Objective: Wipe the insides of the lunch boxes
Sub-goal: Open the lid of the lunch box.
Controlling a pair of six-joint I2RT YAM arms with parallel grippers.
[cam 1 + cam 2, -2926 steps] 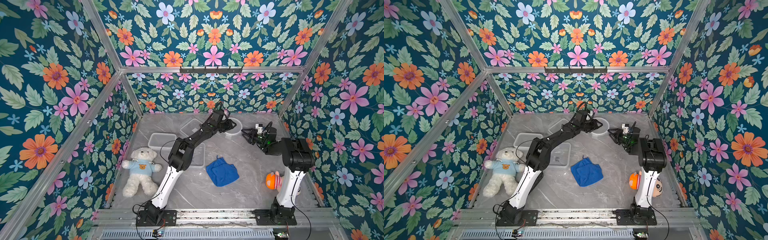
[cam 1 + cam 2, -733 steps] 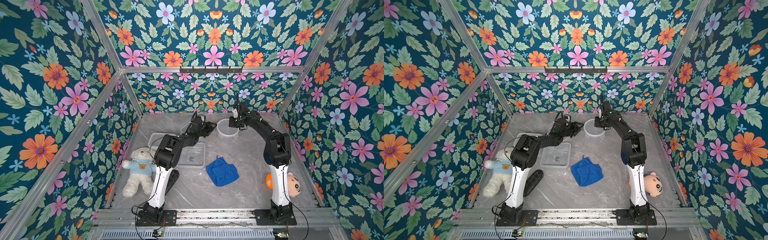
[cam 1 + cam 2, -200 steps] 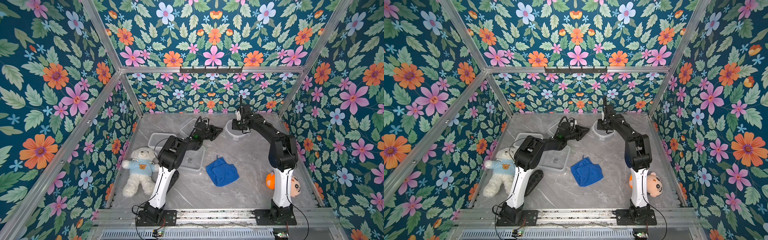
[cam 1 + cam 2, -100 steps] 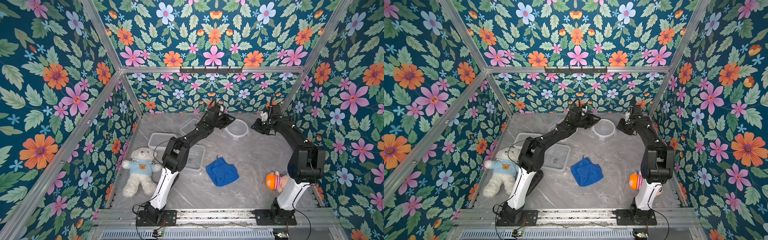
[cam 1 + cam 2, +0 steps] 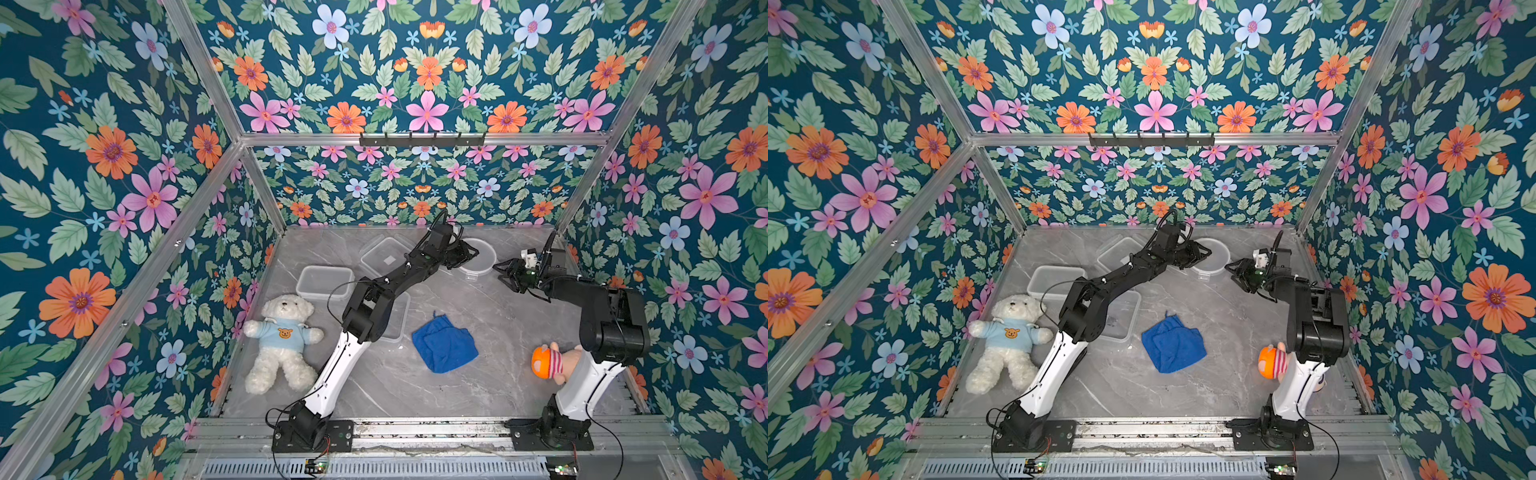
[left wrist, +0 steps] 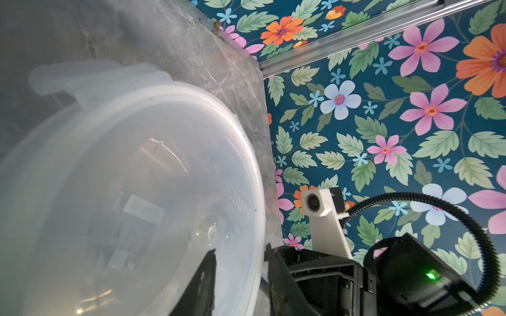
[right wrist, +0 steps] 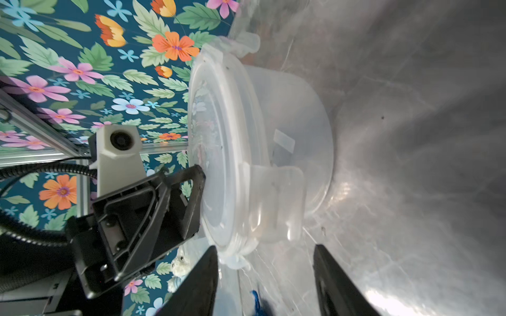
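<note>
Plastic round lunch box point(image 7: 295, 117) risked skidding unbraced: left gripper point(image 5: 470, 254) straddled its lid point(image 7: 213, 131), grip unclear, right gripper point(image 5: 506, 274) gaped empty beside it.

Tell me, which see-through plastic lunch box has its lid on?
The round clear plastic lunch box at the back, beside the left gripper. The rectangular box and the big square box have no lids on.

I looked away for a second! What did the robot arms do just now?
The right gripper moved off the round lunch box and back to the right, jaws open. The left gripper swung over to its lid. The blue cloth and teddy bear stayed put.
</note>
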